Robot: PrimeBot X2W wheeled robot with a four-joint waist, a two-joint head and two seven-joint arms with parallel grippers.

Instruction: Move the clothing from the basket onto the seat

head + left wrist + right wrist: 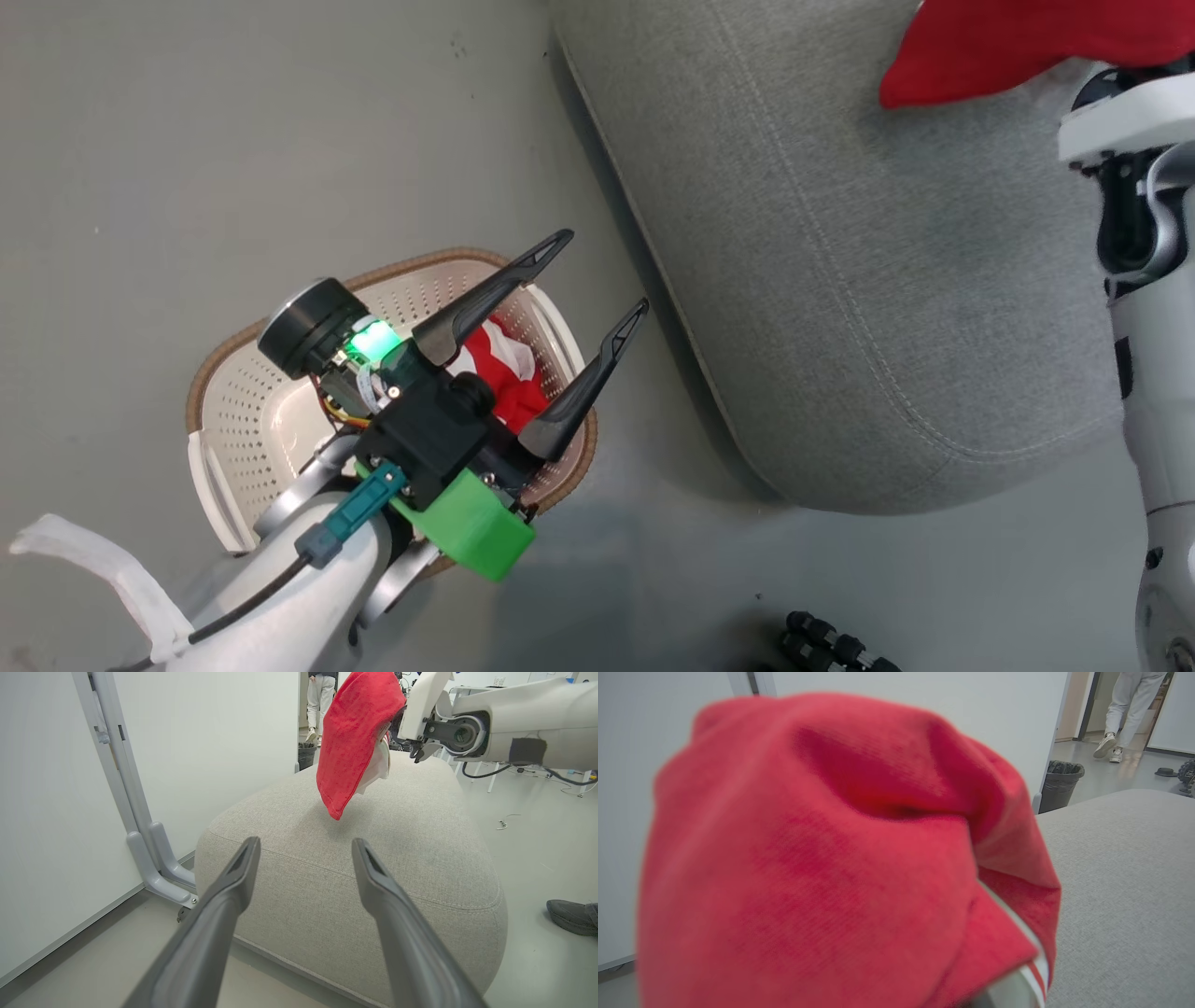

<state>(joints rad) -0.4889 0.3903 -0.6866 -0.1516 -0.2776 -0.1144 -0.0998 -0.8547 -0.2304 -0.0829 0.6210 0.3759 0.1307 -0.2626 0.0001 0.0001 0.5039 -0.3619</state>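
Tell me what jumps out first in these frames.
A red garment dangles from the end of the right arm, above the grey seat. In the head view, the left pincer stands open over the basket, where a second red garment lies.

Bright even light, near clothing (808,858) blurred

support: grey floor (187,140) | on it: basket (252,411), seat (840,280) | basket near seat's corner
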